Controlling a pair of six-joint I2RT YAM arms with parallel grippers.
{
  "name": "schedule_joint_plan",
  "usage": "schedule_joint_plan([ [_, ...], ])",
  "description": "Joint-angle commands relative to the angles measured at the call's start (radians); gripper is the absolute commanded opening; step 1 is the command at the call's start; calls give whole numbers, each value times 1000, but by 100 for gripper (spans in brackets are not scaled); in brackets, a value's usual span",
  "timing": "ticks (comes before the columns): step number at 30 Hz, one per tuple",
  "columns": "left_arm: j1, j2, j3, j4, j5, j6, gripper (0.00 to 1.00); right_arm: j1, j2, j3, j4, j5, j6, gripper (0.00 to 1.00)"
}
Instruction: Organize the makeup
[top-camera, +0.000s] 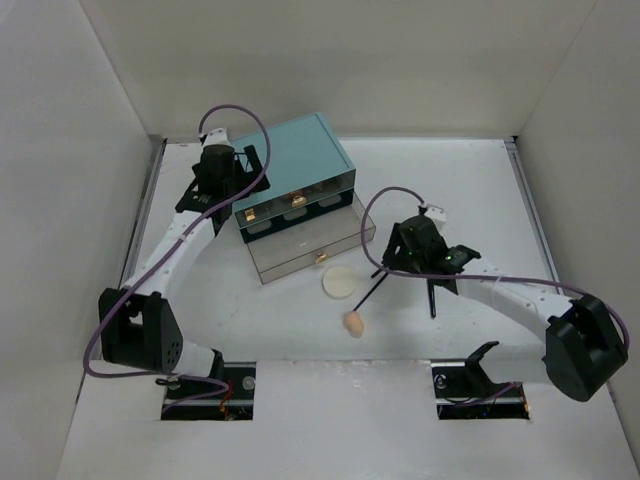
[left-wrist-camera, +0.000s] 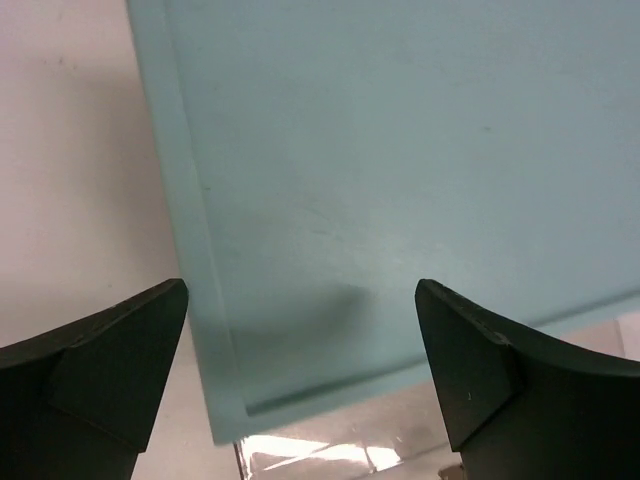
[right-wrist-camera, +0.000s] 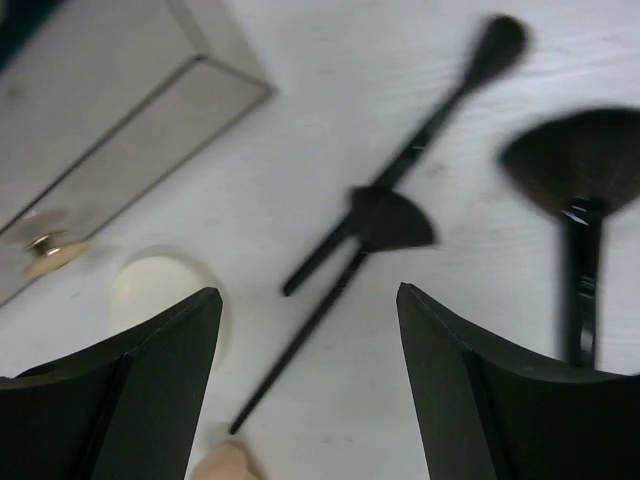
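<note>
White walled table (top-camera: 450, 180) bears teal box (top-camera: 300, 160); left hand (left-wrist-camera: 300, 300) and right hand (right-wrist-camera: 308, 300) gape empty.

My left arm (top-camera: 170, 250) reaches far forward along the left side, with the wrist turned inward to the right. The left gripper (left-wrist-camera: 300, 290) points more to the right than down, both jaws spread wide with nothing between them. My right arm (top-camera: 510, 290) sweeps in from the right toward the middle. The right gripper (right-wrist-camera: 308, 292) faces down, jaws apart and empty.
</note>
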Motion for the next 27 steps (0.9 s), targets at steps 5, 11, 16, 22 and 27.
schedule_joint_plan([
  [5,-212,-145,5,29,35,83,100,-179,-56,-28,-200,108,62,77],
  [11,-387,-160,-49,29,24,80,100,-268,5,-57,-214,75,24,76],
  [16,-431,-169,-50,29,0,74,100,-274,57,-82,-185,38,13,71],
  [22,-435,-194,-43,29,-2,73,100,-296,81,-82,-183,29,-18,57],
  [27,-419,-223,-46,37,-2,73,100,-325,85,-80,-168,-16,-71,35],
])
